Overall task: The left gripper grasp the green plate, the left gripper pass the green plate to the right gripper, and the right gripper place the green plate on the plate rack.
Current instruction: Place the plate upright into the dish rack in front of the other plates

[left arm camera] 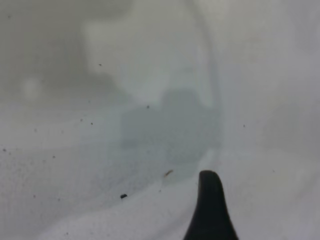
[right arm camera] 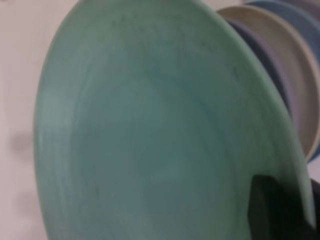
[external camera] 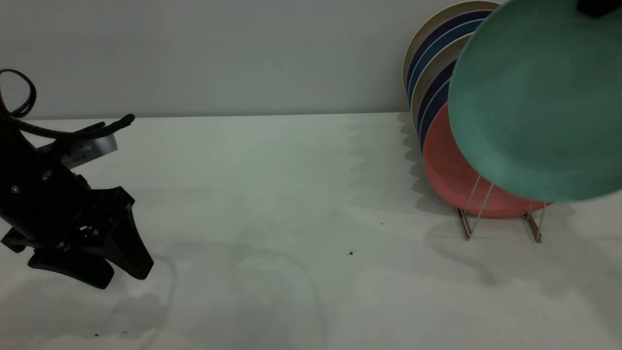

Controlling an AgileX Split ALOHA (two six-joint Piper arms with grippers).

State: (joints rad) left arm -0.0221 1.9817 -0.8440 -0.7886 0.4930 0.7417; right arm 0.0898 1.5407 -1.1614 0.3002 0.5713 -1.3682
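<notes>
The right pincer pinched the green plate above the plate rack; it risked clipping the salmon-pink plate. Left pincer, spread, idled.

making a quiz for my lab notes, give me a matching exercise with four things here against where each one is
Things:
1. green plate
2. pink plate
3. left end effector
4. plate rack

Places:
A. low over the table at the exterior view's left
B. standing on the table, holding upright plates
C. held up in front of the racked plates, off the table
D. frontmost plate standing in the rack

Pairs: 1-C, 2-D, 3-A, 4-B
</notes>
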